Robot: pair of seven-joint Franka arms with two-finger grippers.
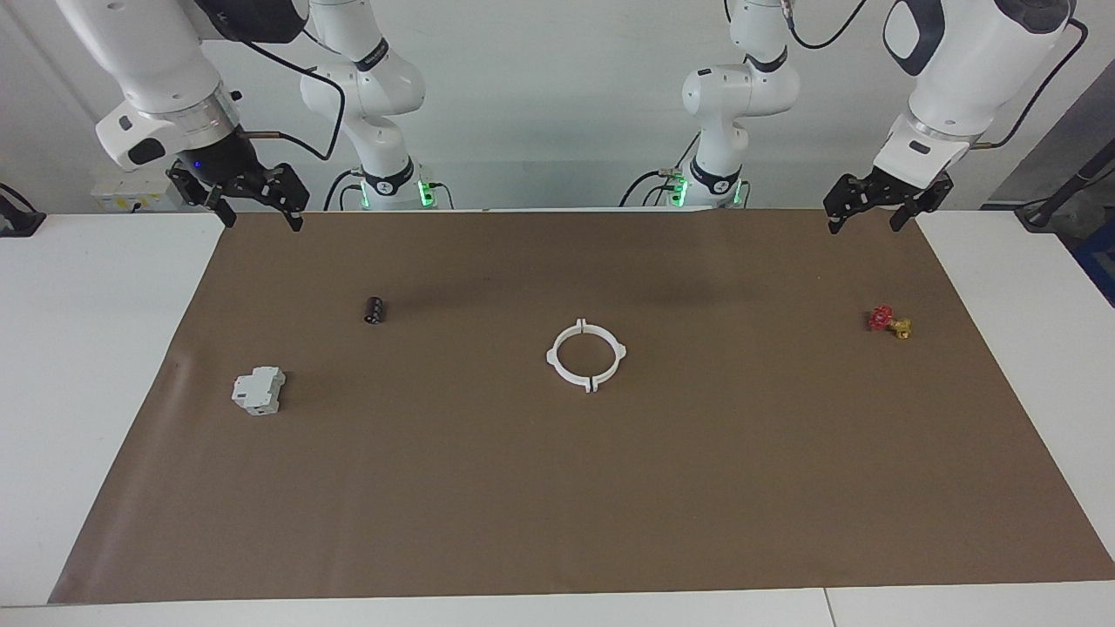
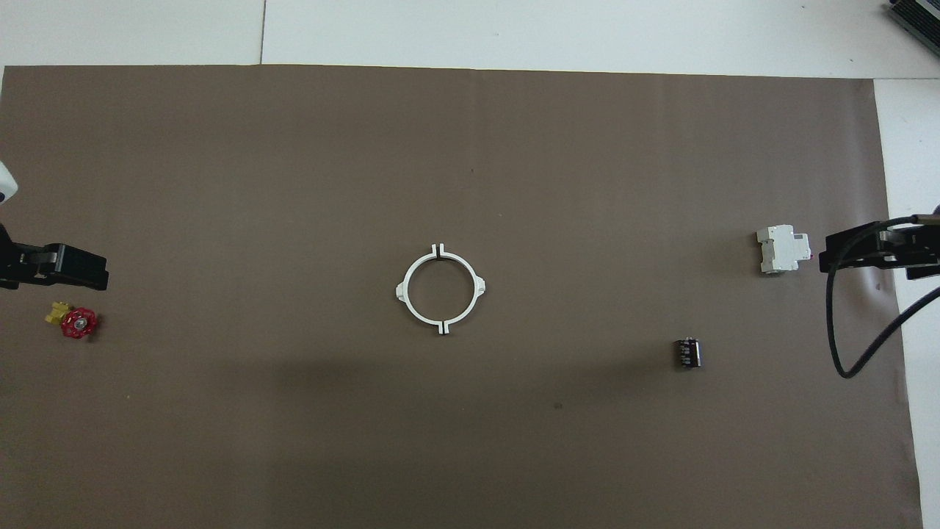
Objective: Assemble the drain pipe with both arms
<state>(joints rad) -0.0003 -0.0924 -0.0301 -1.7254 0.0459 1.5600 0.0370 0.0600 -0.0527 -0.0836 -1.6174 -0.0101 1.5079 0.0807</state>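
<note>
The drain pipe (image 1: 552, 355) lies flat in the middle of the brown mat. Its two white half-rings sit together as one ring (image 2: 405, 290), with a thin seam at each pair of tabs. My left gripper (image 1: 865, 224) hangs open and empty over the mat's corner by the left arm's base, well away from the ring. In the overhead view the left gripper (image 2: 95, 268) shows at the edge, over the mat just beside the valve. My right gripper (image 1: 261, 218) hangs open and empty over the mat's corner at the right arm's end. The right gripper (image 2: 830, 257) shows beside the grey block.
A red-and-yellow valve (image 1: 888, 321) (image 2: 73, 321) lies toward the left arm's end. A grey boxy block (image 1: 258, 390) (image 2: 783, 248) and a small black cylinder (image 1: 374, 310) (image 2: 687, 352) lie toward the right arm's end. The brown mat (image 1: 557, 522) covers most of the white table.
</note>
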